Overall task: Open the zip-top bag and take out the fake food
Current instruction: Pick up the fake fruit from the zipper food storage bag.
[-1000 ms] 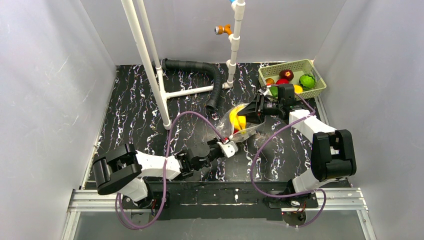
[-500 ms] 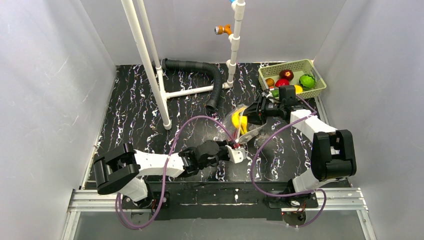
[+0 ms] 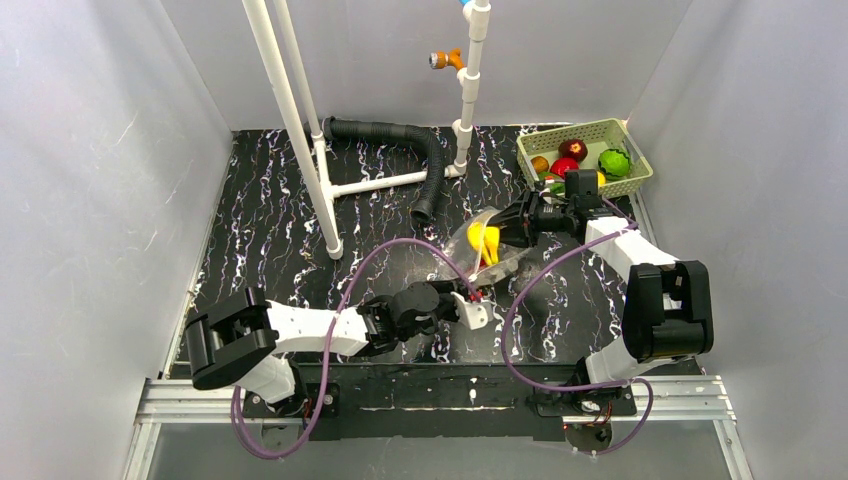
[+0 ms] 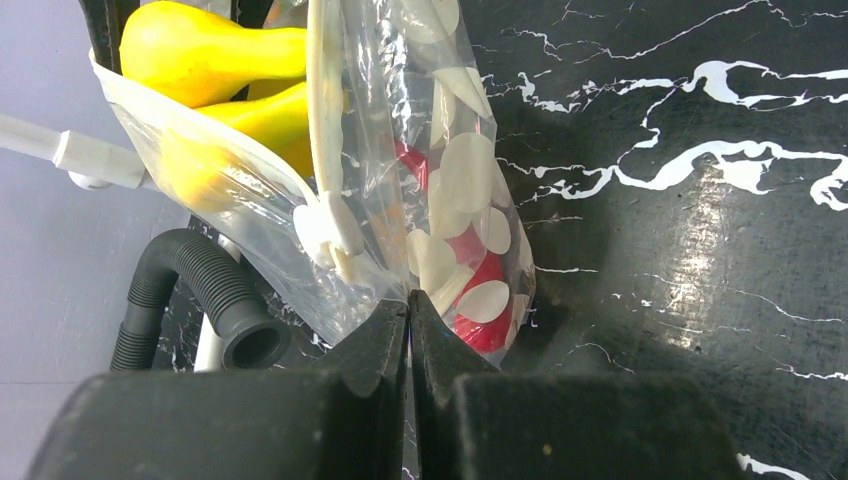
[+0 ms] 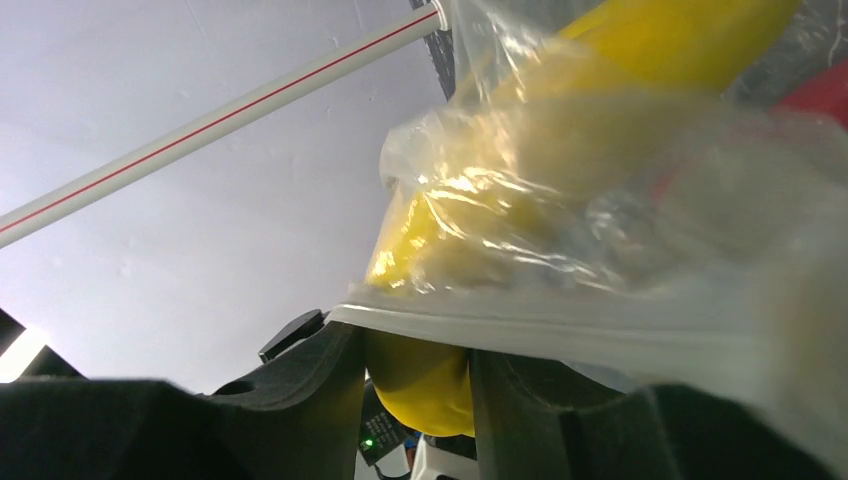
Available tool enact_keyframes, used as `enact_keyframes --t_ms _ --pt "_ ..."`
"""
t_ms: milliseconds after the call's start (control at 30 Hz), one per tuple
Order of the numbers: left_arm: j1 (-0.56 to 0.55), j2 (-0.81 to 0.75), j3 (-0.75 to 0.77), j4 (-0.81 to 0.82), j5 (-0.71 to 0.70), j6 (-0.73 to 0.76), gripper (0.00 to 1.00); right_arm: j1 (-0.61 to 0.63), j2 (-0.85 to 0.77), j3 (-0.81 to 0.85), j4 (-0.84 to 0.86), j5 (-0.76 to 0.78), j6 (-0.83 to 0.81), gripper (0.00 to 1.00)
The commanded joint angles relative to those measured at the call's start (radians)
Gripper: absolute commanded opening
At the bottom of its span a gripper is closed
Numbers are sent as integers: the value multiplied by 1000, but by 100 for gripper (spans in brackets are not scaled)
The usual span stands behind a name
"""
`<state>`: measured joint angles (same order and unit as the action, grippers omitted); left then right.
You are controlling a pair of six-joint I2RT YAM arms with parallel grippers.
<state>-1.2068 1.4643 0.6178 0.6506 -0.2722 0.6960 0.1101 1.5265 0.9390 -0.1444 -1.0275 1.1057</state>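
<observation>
Glistening zip-top bag (image 4: 440, 200), curved banana (image 4: 200, 40)

The left arm (image 3: 300, 328) lies low and stretched out, wrist level. The left gripper (image 4: 409, 300) has its fingers pressed flat together, and the zip-top bag (image 4: 440, 200) is pinched at their tips. The right arm (image 3: 640, 255) folds at a raised elbow. The right gripper (image 3: 505, 232) stands part-spread, fingers clasping the banana (image 5: 425, 395) between them.
</observation>
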Motion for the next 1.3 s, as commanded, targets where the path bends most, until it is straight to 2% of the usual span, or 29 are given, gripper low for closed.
enact_keyframes --t_ms 0,133,233,300,467,600,700,1267 --pt "-24 -31 -35 -161 34 -21 0 -46 -56 63 73 -20 60 1" --pt "-74 14 30 -201 54 -27 0 -44 -54 14 189 -31 149 1" --pt "-78 41 -2 -120 -11 -31 0 -44 -60 42 192 -57 153 1" --pt "-69 28 -32 -72 -51 -40 0 -44 -70 50 159 -58 122 1" --pt "-35 -58 -45 -83 -87 -123 0 -44 -70 49 91 -80 47 1" --pt "-28 -109 -52 -94 -90 -183 0 -34 -32 88 -43 -182 -75 1" --pt "-27 -131 -55 -100 -78 -213 0 -20 -36 58 5 -246 -92 1" --pt "20 -245 -66 -217 -143 -333 0 21 -116 104 -210 -277 -367 1"
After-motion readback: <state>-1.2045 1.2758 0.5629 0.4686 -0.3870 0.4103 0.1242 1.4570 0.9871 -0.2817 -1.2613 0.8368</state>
